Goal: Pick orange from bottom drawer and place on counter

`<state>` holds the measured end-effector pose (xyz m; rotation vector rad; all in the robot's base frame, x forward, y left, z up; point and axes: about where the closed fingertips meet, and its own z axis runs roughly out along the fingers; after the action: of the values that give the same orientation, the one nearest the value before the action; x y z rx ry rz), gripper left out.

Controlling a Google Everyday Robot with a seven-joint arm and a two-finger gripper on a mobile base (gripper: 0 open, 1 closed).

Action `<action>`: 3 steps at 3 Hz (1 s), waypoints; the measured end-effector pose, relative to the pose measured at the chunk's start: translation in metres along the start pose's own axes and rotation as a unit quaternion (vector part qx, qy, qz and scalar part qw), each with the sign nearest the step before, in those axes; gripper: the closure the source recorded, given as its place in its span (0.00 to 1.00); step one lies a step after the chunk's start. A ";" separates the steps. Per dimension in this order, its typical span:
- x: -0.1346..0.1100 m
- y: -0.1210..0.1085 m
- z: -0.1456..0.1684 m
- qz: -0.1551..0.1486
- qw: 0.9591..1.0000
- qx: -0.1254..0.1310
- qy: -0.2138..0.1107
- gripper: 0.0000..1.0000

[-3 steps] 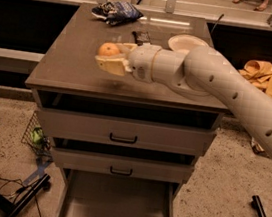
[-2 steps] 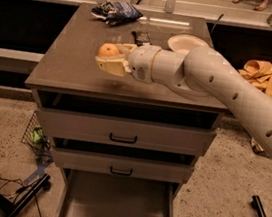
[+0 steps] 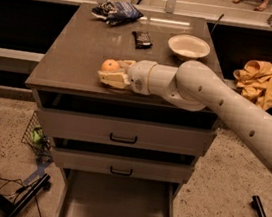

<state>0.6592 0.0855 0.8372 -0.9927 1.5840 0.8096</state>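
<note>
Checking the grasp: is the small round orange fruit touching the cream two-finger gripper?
Touching. The camera view shows the orange wedged inside the gripper, low over the front of the grey-brown counter.

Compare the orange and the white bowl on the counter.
The orange is a small round orange ball; the white bowl is wider, open and pale. The orange sits near the front left of the counter, at the tip of the gripper; the white bowl stands back right, away from the gripper. Both are up at counter level.
</note>
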 end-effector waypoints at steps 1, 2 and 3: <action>0.000 0.000 0.000 0.000 1.000 0.000 0.000 1.00; 0.000 0.002 0.002 0.000 1.000 -0.002 0.000 0.82; -0.001 0.004 0.004 -0.001 1.000 -0.004 0.000 0.59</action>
<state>0.6576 0.0907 0.8372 -0.9995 1.5807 0.8164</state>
